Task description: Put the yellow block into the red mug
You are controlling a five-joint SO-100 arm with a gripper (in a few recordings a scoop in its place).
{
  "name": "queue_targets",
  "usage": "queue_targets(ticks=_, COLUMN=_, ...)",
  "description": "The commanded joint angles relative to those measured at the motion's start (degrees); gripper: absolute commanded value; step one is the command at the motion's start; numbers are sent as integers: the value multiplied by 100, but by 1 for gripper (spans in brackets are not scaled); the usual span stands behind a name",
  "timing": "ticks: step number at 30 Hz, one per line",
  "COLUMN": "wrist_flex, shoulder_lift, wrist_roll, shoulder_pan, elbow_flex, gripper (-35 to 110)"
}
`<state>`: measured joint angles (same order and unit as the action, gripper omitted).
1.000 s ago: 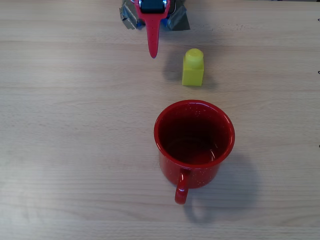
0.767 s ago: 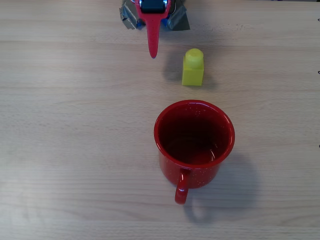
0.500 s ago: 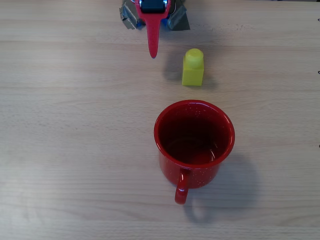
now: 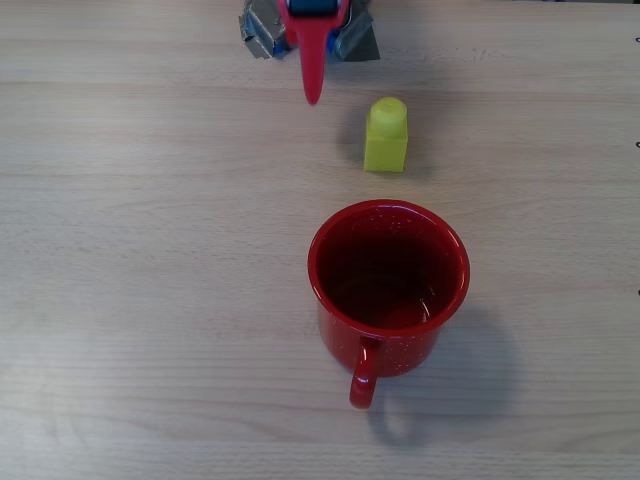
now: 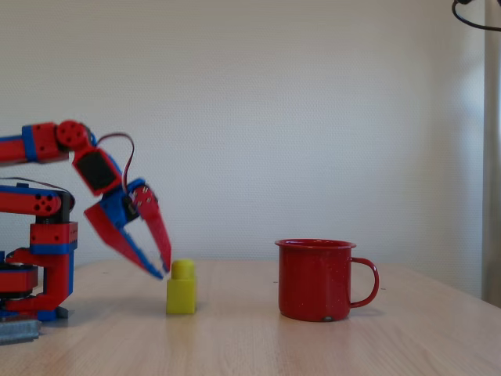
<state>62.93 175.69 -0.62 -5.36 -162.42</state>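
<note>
The yellow block (image 4: 386, 135) stands upright on the wooden table, stud up, a short way above the red mug (image 4: 388, 280) in the overhead view. The mug's opening faces up and its handle points toward the bottom edge. My gripper (image 4: 313, 98) hangs at the top, left of the block, and appears as one narrow red finger. In the fixed view the gripper (image 5: 163, 271) points down with its tips together, just left of the yellow block (image 5: 182, 290) and level with its stud, holding nothing. There the red mug (image 5: 317, 280) stands further right.
The arm's base (image 5: 39, 266) is fixed at the table's left end in the fixed view. Grey tape (image 4: 355, 40) lies around it at the top of the overhead view. Bare wood (image 4: 150, 300) surrounds the mug and block.
The gripper tip has drawn back toward the top edge and slightly right in the overhead view. The block and mug have not moved.
</note>
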Motion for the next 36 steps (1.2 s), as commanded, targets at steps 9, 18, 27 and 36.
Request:
queue_targets(ticks=9, wrist_flex=923, shoulder_lift=-1995, wrist_roll=-580, shoulder_pan=-580, elbow_flex=3234, gripper=0)
queue_targets(ticks=18, wrist_flex=1793, shoulder_lift=-2892, wrist_roll=-1925, shoulder_pan=-1485, elbow_flex=4192, gripper=0)
queue_targets(ticks=27, wrist_flex=2171, shoulder_lift=-3700, wrist_roll=-2777, shoulder_pan=-2057, elbow_flex=4210, gripper=9)
queue_targets(ticks=36, wrist_flex=2153, shoulder_lift=-4632, wrist_roll=-3041, shoulder_pan=-2232, elbow_flex=4245, gripper=38)
